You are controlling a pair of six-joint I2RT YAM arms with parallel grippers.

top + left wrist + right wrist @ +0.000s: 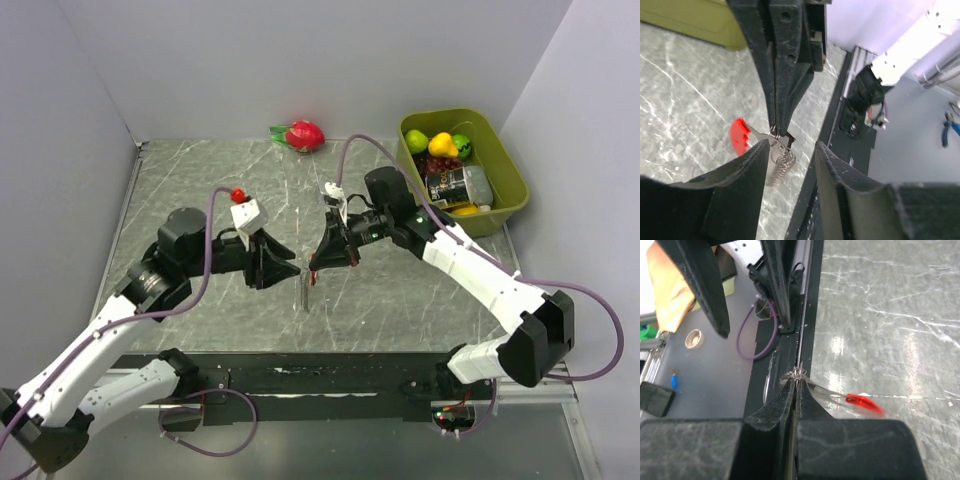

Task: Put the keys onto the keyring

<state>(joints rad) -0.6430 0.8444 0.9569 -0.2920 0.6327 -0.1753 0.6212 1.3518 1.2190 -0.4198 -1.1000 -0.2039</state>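
The left end effector (792, 148) is standing with its fingers apart, close by the keyring (780, 162). The keyring's red end is by the right fingers and its silvery chain is dangling straight down above the worktop (685, 90). The right end effector (779, 127) is pinching it with fingers together, and the chain's small pieces are blurring together.

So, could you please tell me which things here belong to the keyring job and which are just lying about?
Job: keyring, pinched in the right fingers; left fingers, open, close to it. No separate key is clear.
Lying about: dragon fruit; green bin holding fruit and a can.
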